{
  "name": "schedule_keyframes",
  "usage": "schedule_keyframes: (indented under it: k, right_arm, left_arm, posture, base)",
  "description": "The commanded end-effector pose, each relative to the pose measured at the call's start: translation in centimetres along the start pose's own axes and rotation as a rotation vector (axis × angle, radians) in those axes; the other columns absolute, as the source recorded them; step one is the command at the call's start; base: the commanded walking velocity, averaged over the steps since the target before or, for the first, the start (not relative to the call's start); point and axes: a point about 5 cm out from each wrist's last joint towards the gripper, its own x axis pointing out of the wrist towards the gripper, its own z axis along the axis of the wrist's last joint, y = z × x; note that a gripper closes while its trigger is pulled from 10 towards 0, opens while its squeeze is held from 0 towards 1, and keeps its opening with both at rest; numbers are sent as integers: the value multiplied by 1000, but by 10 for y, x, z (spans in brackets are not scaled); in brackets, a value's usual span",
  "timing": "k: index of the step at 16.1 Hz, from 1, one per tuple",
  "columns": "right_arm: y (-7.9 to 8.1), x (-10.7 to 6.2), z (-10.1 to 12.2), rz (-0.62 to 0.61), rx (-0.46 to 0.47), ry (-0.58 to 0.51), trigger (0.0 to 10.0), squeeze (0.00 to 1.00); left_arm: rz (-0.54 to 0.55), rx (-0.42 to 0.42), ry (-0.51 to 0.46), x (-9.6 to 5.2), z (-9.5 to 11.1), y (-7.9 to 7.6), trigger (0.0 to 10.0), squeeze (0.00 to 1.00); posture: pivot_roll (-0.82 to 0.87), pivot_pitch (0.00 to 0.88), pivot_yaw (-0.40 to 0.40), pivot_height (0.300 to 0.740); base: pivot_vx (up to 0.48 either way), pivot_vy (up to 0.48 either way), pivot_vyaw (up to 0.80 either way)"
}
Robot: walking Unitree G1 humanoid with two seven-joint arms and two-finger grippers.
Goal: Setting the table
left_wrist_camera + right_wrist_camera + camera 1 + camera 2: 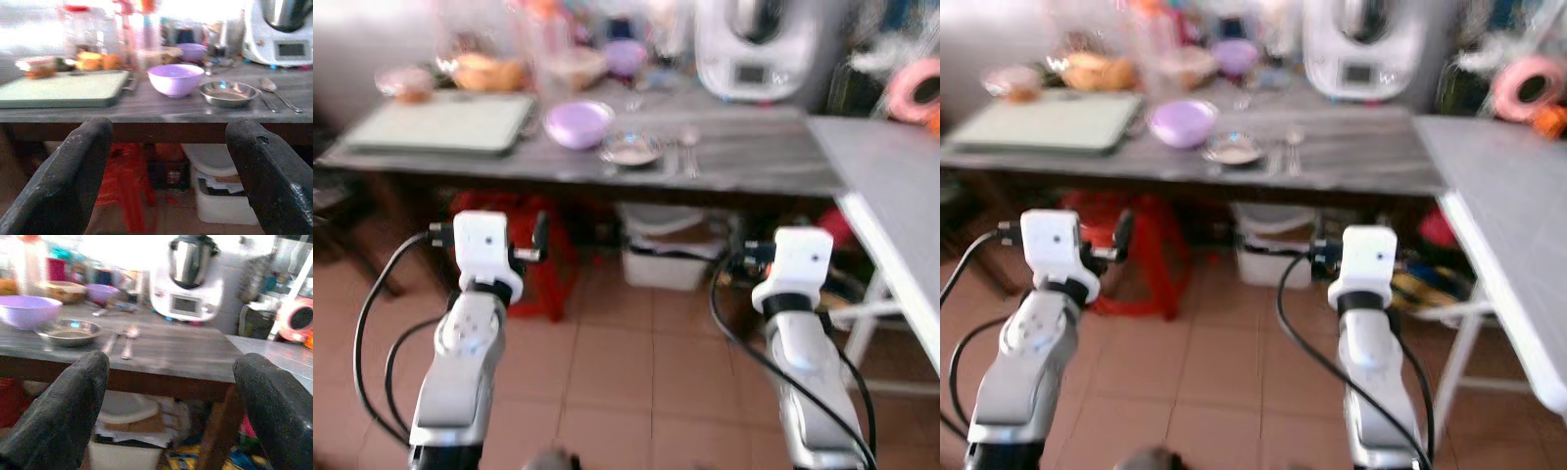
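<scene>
We stand short of the tabletop [744, 157], both arms raised toward it, so we judge this the approach step. The left pincer [166, 181] and right pincer [168, 411] gape wide, holding nothing. Near the front edge sit one lilac bowl [578, 123], one steel dish [630, 149] just beside it, and two pieces of cutlery [681, 149]. Next we must close in until these lie within reach.

A home kitchen: cluttered wooden table [744, 162] with bowls, a food processor [754, 44], tiled floor [636, 362]
</scene>
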Motion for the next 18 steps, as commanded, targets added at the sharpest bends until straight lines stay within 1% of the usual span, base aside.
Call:
schedule_keyframes:
  k: [1, 3, 6, 7, 10, 11, 14, 17, 18]
  right_arm:
    - [-3, -3, 0, -3, 17, 9, 10000, 0]
    - [-4, -11, -2, -18, 14, 9, 10000, 0]
    - [-5, -15, -4, -43, 28, 6, 10000, 0]
    - [-6, -17, -7, -53, 40, 16, 10000, 0]
    - [-3, -16, -7, -39, 49, 24, 10000, 0]
    - [-3, -13, -6, -35, 55, 21, 10000, 0]
    - [0, -9, -3, -15, 61, 5, 10000, 0]
    - [0, -6, 0, 0, 39, -9, 10000, 0]
    - [0, -6, -1, -1, 38, -8, 10000, 0]
  left_arm:
    - [-28, 3, -21, -1, 3, -4, 10000, 0]
    - [-45, -12, -9, -7, -3, -5, 10000, 0]
    - [-65, -55, 5, -7, -6, -5, 10000, 0]
    - [-77, -69, 14, -8, -8, -5, 10000, 0]
    - [-98, -90, 11, -6, -7, -9, 10000, 0]
    - [-105, -97, 8, -4, -6, -10, 10000, 0]
    - [-107, -101, -3, -2, -3, -10, 10000, 0]
    - [-121, -109, -4, -3, -2, -12, 10000, 0]
    - [-120, -107, -4, -3, -2, -12, 10000, 0]
  posture:
    - [-26, 0, 22, 740]
    - [-27, 0, 15, 740]
    - [-29, 0, 21, 740]
    - [-31, 0, 24, 740]
    - [-33, 0, 20, 740]
    - [-30, 0, 16, 740]
    - [-30, 0, 15, 740]
    - [-29, 0, 16, 740]
    - [-31, 0, 18, 740]
  base:
    - [0, 0, 0]
    - [0, 0, 0]
    - [0, 0, 0]
    - [0, -319, 0]
    - [0, -376, -671]
    - [0, -379, -431]
    - [0, -379, 0]
    - [0, -380, 0]
    - [0, -379, 450]
